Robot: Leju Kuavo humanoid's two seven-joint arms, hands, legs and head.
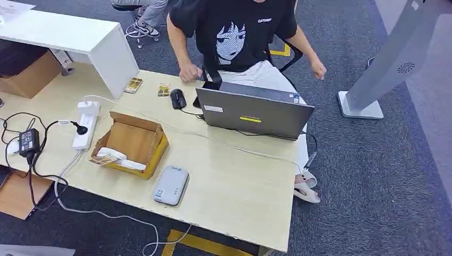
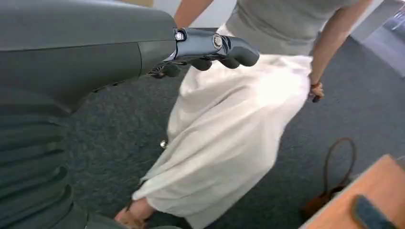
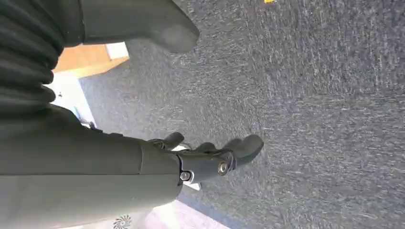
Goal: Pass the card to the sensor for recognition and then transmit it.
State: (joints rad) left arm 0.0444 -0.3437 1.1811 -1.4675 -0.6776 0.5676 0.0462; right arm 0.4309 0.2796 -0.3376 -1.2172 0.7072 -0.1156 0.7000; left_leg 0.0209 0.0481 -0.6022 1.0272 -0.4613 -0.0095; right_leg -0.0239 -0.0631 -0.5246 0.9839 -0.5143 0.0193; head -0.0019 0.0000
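A grey flat sensor device (image 1: 170, 185) lies near the front edge of the wooden table (image 1: 234, 186). Two small patterned cards (image 1: 133, 85) (image 1: 163, 89) lie at the table's far side, by the mouse. An open cardboard box (image 1: 130, 143) holds white packets and what looks like another card (image 1: 103, 159) at its front left corner. My left hand (image 2: 210, 47) hangs beside a standing person's pale skirt, fingers loosely apart, holding nothing. My right hand (image 3: 210, 155) hangs over grey carpet, fingers apart and empty.
A seated person (image 1: 234, 37) works at a grey laptop (image 1: 253, 112) with a black mouse (image 1: 177, 98). A power strip (image 1: 85, 125), a black adapter (image 1: 27, 142) and cables lie at the table's left. A white desk (image 1: 69, 32) stands far left, a grey kiosk stand (image 1: 389, 64) at right.
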